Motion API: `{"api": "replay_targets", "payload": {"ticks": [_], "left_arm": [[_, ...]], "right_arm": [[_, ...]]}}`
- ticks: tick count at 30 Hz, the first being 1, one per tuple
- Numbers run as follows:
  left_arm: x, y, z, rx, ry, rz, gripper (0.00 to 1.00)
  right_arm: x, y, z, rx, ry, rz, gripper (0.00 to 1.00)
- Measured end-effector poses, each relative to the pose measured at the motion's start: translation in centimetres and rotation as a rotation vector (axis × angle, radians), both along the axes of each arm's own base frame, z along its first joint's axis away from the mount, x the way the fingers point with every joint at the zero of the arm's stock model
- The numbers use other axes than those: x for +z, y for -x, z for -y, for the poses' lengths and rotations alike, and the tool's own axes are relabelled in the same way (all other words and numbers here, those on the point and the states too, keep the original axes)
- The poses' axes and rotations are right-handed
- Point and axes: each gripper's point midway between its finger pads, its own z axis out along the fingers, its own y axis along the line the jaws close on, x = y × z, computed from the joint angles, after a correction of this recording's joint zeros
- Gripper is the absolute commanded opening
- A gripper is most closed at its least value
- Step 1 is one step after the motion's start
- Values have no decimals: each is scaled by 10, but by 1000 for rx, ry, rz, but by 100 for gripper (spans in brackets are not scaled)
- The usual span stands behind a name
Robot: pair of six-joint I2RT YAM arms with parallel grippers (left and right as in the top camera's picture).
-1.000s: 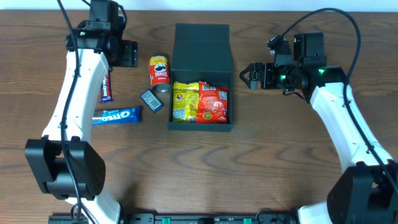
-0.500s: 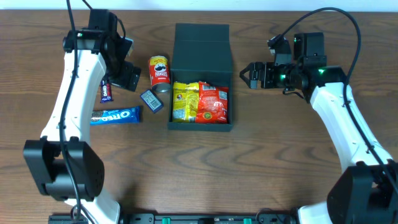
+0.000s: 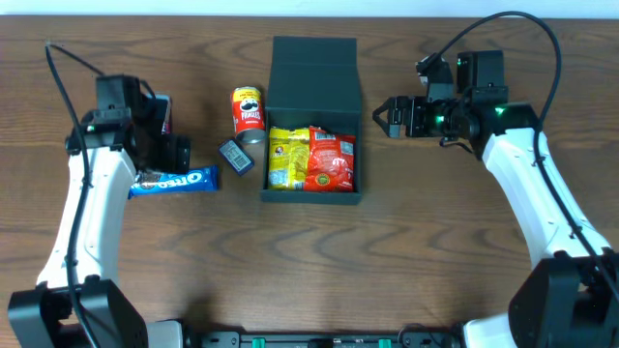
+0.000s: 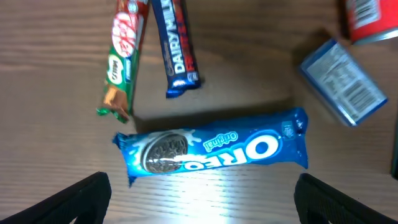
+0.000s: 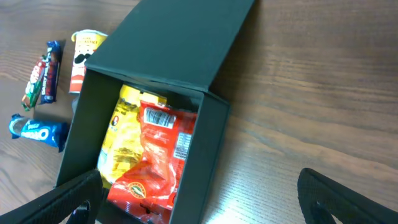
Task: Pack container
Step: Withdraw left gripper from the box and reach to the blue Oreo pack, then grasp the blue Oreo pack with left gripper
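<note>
The dark container (image 3: 311,198) stands mid-table with its flap lid (image 3: 312,63) folded back. A yellow packet (image 3: 286,158) and a red packet (image 3: 332,159) lie inside it. An Oreo pack (image 3: 182,180) lies flat to its left. My left gripper (image 3: 160,158) hovers over the pack's left end, open and empty. In the left wrist view the Oreo pack (image 4: 214,149) lies just beyond the left gripper (image 4: 202,205). My right gripper (image 3: 382,118) hangs open and empty beside the container's right wall, and the container's lid (image 5: 180,43) covers only part of the right wrist view above the right gripper (image 5: 205,202).
A red Pringles can (image 3: 249,110) and a small blue box (image 3: 235,157) lie between the Oreo pack and the container. A Dairy Milk bar (image 4: 180,46) and a KitKat bar (image 4: 123,56) lie side by side beyond the Oreo pack.
My left arm has swung away from the Pringles can, leftward and toward the front, to above the Oreo pack, and its jaws have widened. The right arm has not moved.
</note>
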Motion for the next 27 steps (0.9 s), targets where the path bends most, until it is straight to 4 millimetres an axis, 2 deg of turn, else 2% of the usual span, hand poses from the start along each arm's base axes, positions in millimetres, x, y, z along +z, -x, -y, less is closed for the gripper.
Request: {"api": "replay_targets", "payload": {"ticks": [4,10,20,27], "left_arm": [[-18,9,2,17,21,-28,95],[-29,19,4,122,63,-60,95],[-35,25,-5,769,211,-27,95],[-34,26,-12,1101,280,21,95]], "right_arm": [[1,-1,0,0,0,5,99],[3,-4,0,0,-2,23,99],[3,-5,0,0,-2,25,99],[1,-2,0,0,-1,10,99]]}}
